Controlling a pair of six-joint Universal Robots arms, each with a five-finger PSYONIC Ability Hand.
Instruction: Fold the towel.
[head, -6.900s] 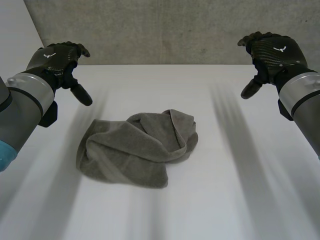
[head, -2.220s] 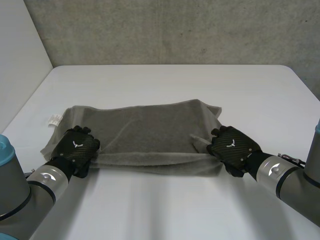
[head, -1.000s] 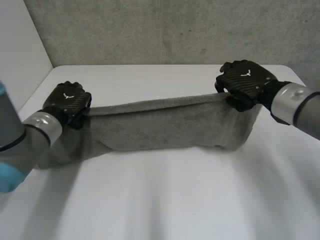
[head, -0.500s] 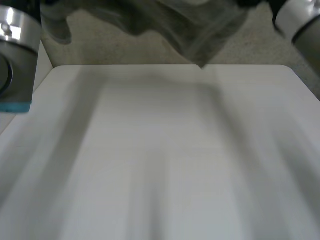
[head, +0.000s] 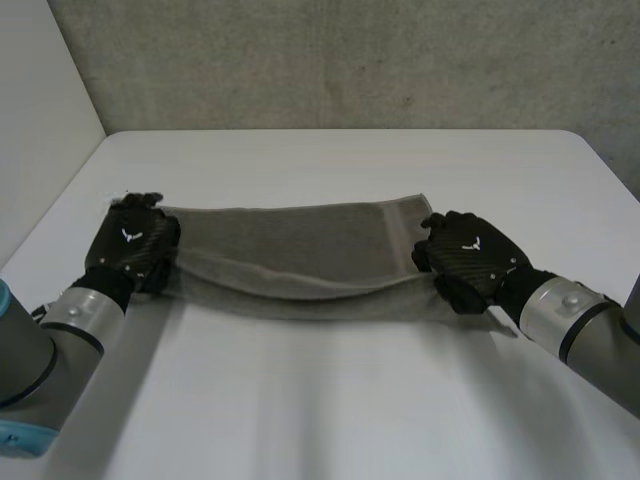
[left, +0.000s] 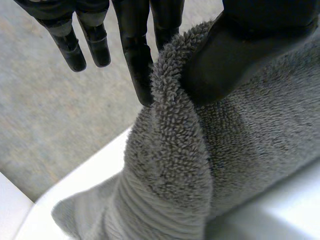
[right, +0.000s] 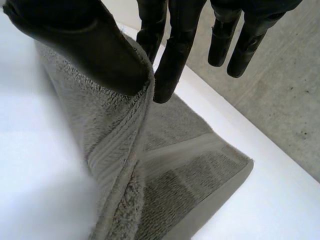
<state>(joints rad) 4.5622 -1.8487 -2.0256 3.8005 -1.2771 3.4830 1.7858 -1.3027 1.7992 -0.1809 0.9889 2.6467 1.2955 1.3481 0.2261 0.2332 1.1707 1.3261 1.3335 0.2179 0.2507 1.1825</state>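
A grey towel lies stretched across the white table, folded lengthwise into a long band. My left hand is at its left end, and the left wrist view shows the thumb pinching the towel's edge against a finger. My right hand holds the right end. There the thumb pinches the upper layer of the towel against a finger, with the lower layer spread on the table beneath. The near edge sags slightly between the two hands.
A rough grey wall rises behind the table's far edge. Bare tabletop stretches in front of the towel towards me and beyond it to the far edge. The table's left edge runs close to my left hand.
Both hands swung the towel up high off the table, then brought it back down. Its back part now lies on the table while both hands still hold its near part up, with the hands nearer to me than a second ago.
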